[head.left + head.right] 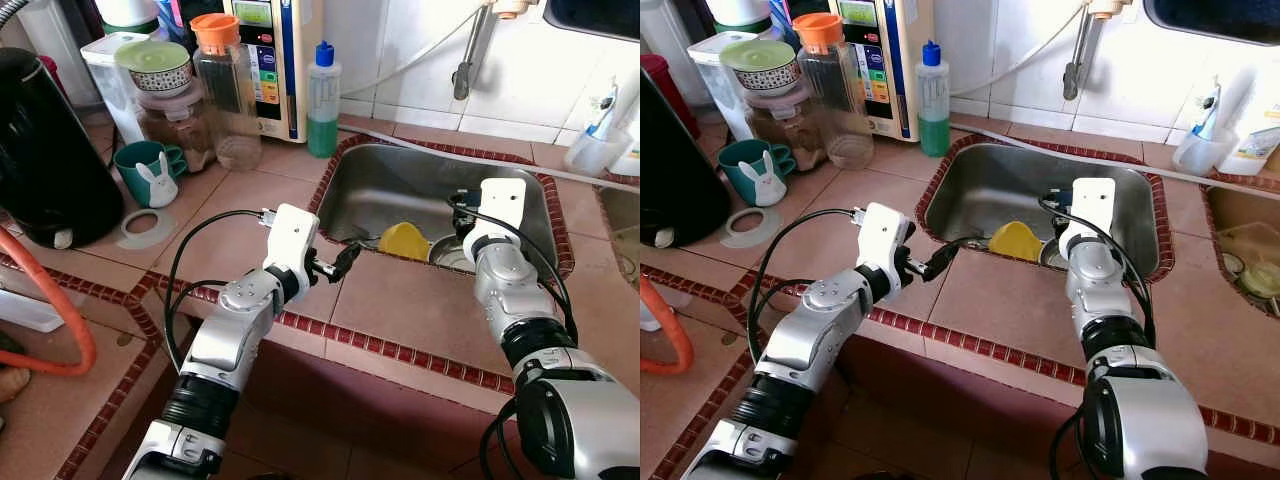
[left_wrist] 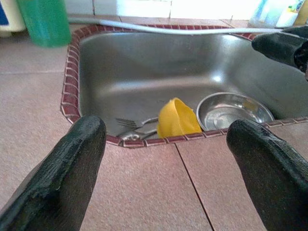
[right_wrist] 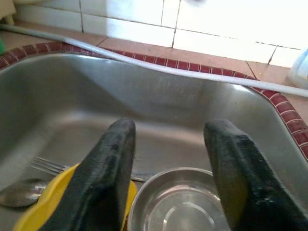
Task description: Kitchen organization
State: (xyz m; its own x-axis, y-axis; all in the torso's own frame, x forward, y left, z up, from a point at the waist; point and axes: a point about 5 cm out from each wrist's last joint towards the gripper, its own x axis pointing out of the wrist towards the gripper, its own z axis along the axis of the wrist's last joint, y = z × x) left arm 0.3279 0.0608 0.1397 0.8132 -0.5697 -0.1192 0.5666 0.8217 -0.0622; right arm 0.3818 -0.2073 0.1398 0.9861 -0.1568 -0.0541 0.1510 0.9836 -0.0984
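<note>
Left gripper [image 1: 347,258] over the tiled table [image 1: 420,310] at the sink's [image 1: 400,180] near rim, jaws spread wide. In the sink: fork [image 2: 126,124], yellow cup [image 1: 404,241] (tipped over), steel bowl [image 2: 233,109] beside it. Right gripper [image 3: 168,168] above the bowl, jaws parted, empty.

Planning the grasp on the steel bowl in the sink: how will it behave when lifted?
The steel bowl looks thin and shiny, so probably light, rigid and slippery. Its round wall may slide from the open right tool above it. It sits close against the yellow cup, which might shift.
</note>
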